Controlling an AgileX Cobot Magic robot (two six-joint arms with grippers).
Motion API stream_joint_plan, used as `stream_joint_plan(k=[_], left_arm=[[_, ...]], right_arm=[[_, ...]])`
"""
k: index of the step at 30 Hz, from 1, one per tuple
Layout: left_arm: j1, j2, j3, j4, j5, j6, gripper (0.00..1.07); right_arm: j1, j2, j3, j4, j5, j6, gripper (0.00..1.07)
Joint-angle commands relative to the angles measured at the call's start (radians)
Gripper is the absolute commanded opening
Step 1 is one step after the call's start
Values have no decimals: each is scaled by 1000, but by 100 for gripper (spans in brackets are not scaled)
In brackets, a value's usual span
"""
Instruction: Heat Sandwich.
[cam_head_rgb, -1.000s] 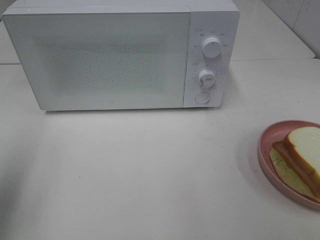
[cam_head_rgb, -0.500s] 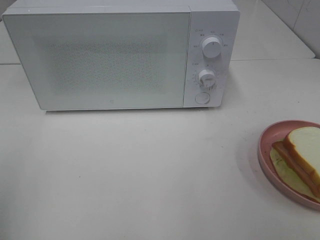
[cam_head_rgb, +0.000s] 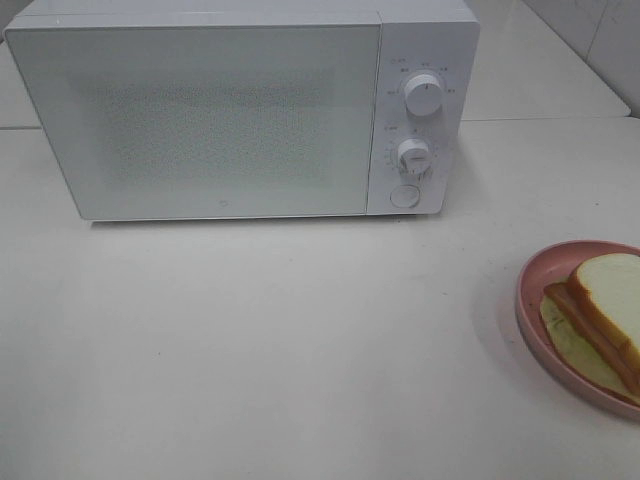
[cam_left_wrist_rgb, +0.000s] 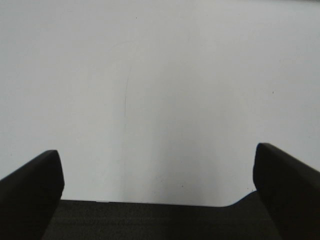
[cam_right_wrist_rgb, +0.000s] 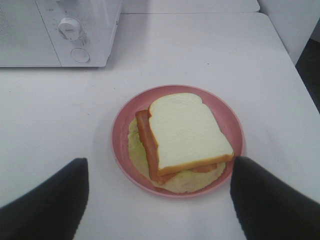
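The sandwich (cam_head_rgb: 606, 307) lies on a round pink plate (cam_head_rgb: 529, 300) at the table's right edge, cut off by the frame of the high view. It has white bread on top, brown filling and a pale yellow-green layer underneath. In the right wrist view the sandwich (cam_right_wrist_rgb: 187, 131) and plate (cam_right_wrist_rgb: 121, 132) sit just ahead of my right gripper (cam_right_wrist_rgb: 159, 166), whose dark fingers stand wide open, not touching the plate. My left gripper (cam_left_wrist_rgb: 157, 160) is open over bare table. Neither gripper shows in the high view.
A white microwave (cam_head_rgb: 220, 110) stands at the back of the table with its door shut. Two knobs (cam_head_rgb: 423, 96) and a round button (cam_head_rgb: 404, 196) are on its right panel. The panel's lower knob (cam_right_wrist_rgb: 69, 28) shows in the right wrist view. A white wall lies far right.
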Motion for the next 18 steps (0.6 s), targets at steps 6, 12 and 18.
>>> stream_joint_plan(k=[6,12,18], left_arm=[[32,-233,3,-11,-3,-3,98],[65,-345,3,-12,-4,-3,98],[65,-342,3,-12,-3,-3,98]], right_arm=[[-8,-27,1,3,-14,-10,75],[-8,-27,1,3,-14,-10,75],[-8,-27,1,3,-14,-9,75]])
